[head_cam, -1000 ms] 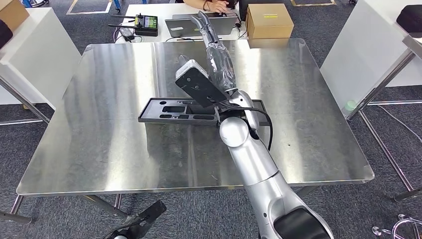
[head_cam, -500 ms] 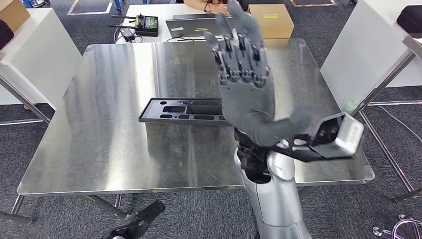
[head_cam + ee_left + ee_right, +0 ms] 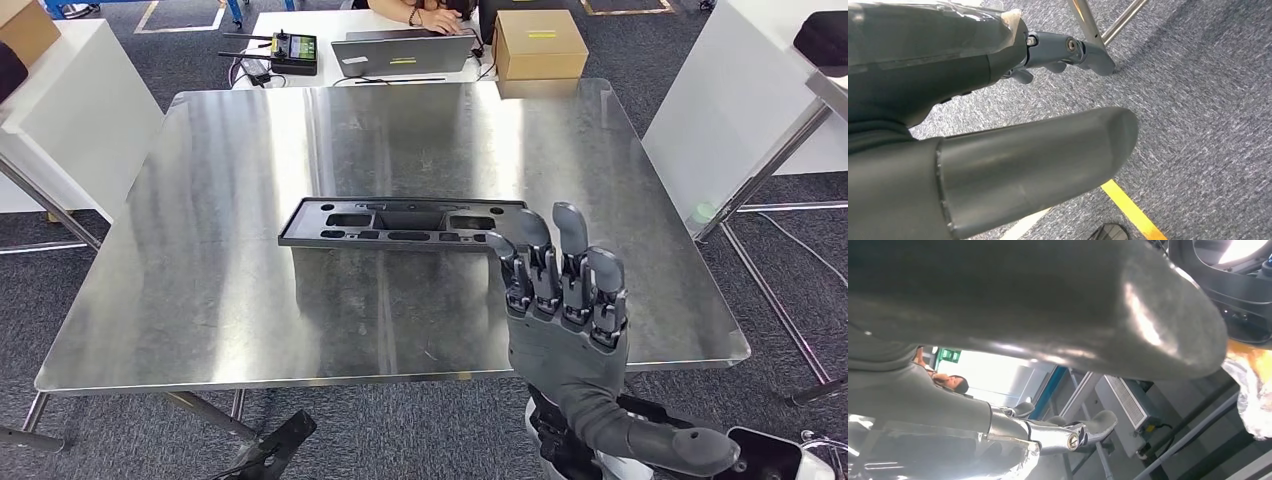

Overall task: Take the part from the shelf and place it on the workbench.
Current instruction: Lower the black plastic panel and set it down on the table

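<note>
A grey carpeted floor [image 3: 400, 430] surrounds a rectangular workbench [image 3: 220, 290] with a brushed steel top. The part [image 3: 400, 223], a long flat black moulded tray with recessed pockets, lies flat near the middle of the workbench, its long side parallel to the near edge. The right hand [image 3: 565, 320] is raised above the near edge of the workbench, on the near right of the part and apart from it; its fingers [image 3: 570, 235] stand upright, slightly apart, the thumb stretched sideways, and it holds nothing. In the left wrist view the left hand [image 3: 998, 100] hangs over the carpet beside a steel table leg [image 3: 1093, 25] and a yellow floor stripe [image 3: 1133, 210]; whether its fingers are spread or curled cannot be told. Beyond the far edge of the workbench stand a white table [image 3: 300, 20] carrying a laptop [image 3: 400, 50], a black remote controller [image 3: 290, 48] and a cardboard box [image 3: 540, 42]; a person's hand [image 3: 425, 15] rests by the laptop.
</note>
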`<state>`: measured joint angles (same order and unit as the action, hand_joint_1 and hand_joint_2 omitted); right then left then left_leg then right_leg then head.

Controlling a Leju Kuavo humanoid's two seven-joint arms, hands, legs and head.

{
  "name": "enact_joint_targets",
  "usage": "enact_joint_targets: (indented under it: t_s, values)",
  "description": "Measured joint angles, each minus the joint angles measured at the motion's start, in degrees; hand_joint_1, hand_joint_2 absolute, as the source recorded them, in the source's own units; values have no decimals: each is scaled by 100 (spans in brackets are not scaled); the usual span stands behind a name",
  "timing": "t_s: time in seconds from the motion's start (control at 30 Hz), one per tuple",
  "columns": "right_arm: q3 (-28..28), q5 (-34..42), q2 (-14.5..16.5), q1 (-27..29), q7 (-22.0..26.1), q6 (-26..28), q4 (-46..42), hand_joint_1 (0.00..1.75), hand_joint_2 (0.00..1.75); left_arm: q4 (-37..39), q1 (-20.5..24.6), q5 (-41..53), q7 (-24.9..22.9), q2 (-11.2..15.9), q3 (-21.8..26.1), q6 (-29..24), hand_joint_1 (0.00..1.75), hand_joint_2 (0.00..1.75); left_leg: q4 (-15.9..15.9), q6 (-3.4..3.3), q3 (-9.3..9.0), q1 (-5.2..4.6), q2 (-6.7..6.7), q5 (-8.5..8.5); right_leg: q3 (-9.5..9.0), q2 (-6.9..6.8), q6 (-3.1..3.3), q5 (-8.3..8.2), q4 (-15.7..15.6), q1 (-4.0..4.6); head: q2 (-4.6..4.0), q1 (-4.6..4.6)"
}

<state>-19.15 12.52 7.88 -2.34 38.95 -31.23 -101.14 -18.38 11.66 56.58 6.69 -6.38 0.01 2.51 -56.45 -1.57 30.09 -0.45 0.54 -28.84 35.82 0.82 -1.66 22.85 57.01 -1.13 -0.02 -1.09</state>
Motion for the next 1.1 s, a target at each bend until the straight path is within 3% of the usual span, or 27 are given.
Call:
enact_joint_targets:
  t_s: [0.2,0.33,0.4,0.47,0.53,0.57,0.63,0.7,0.8,0.87,0.9,0.97,1.0,1.03,1.07,1.1]
  values:
    - [15,-6,-55,79,0,9,-26,0,0,0,0,1,2,18,10,3,0,0,-47,-44,16,-13,0,-18,-3,0,-20,-8,0,-17,0,1]
    - [22,-5,-62,82,1,9,-48,0,0,-1,1,2,21,20,23,2,0,0,-12,-148,2,7,-10,75,12,-7,-118,-13,14,-19,0,-1]
    - [26,-7,-81,80,1,9,-63,0,0,-1,2,7,27,12,41,4,0,0,67,-205,-9,43,-30,154,161,-19,-94,217,356,-11,0,-8]
    - [33,-11,-113,87,2,9,-60,0,0,0,-5,10,28,6,56,10,0,0,74,-218,18,47,-45,179,454,-24,-53,591,1122,-14,0,-13]
    - [42,-15,-143,98,2,8,-58,0,0,1,-17,10,28,4,61,15,0,0,65,-205,49,50,-58,195,612,-27,-92,777,1649,-22,0,-13]
    - [44,-20,-152,99,2,8,-58,0,0,2,-21,10,28,3,62,17,0,0,55,-194,60,57,-61,201,528,-31,-144,739,1589,-31,0,-13]
    - [45,-45,-162,99,2,7,-58,0,0,1,-24,15,28,0,63,23,0,0,13,-153,78,76,-59,192,60,-52,-264,519,849,-62,0,-13]
    - [48,-79,-167,104,6,7,-57,0,0,0,-22,21,29,1,64,28,0,0,-48,-83,123,73,-44,177,-335,-45,-283,389,217,-56,0,-17]
    - [60,-106,-177,116,18,11,-55,0,0,1,-23,32,31,4,65,38,0,0,-119,2,194,63,-24,194,-357,-15,-189,382,121,-50,0,-14]
    - [69,-118,-179,112,22,18,-54,0,0,0,-23,37,31,10,65,42,0,0,-243,53,268,86,-24,70,-308,-20,-106,349,120,-70,0,-10]
    - [75,-123,-179,110,26,21,-54,0,0,0,-23,38,31,13,65,43,0,0,-439,80,352,97,-28,-99,-275,-26,-50,320,115,-78,0,-7]
    - [89,-152,-178,111,33,40,-51,0,0,1,-24,42,31,14,65,44,0,0,-1129,123,622,108,-36,-556,-190,-41,49,262,116,-54,0,-2]
    - [96,-175,-179,112,36,56,-47,0,0,1,-25,45,31,15,65,44,0,0,-1476,133,746,110,-36,-724,-142,-48,83,229,117,-38,0,-1]
    - [101,-195,-179,114,36,72,-41,0,0,2,-26,48,31,15,65,44,0,0,-1686,131,801,110,-36,-790,-95,-53,105,195,119,-20,0,-2]
    - [106,-209,-180,114,37,87,-33,0,0,2,-26,50,31,15,65,44,0,0,-1687,116,749,109,-36,-738,-54,-55,114,161,119,-4,0,-1]
    - [110,-215,-180,114,37,97,-27,0,0,1,-25,51,31,15,65,44,0,0,-1466,88,581,106,-36,-593,-17,-54,115,124,120,9,0,-1]
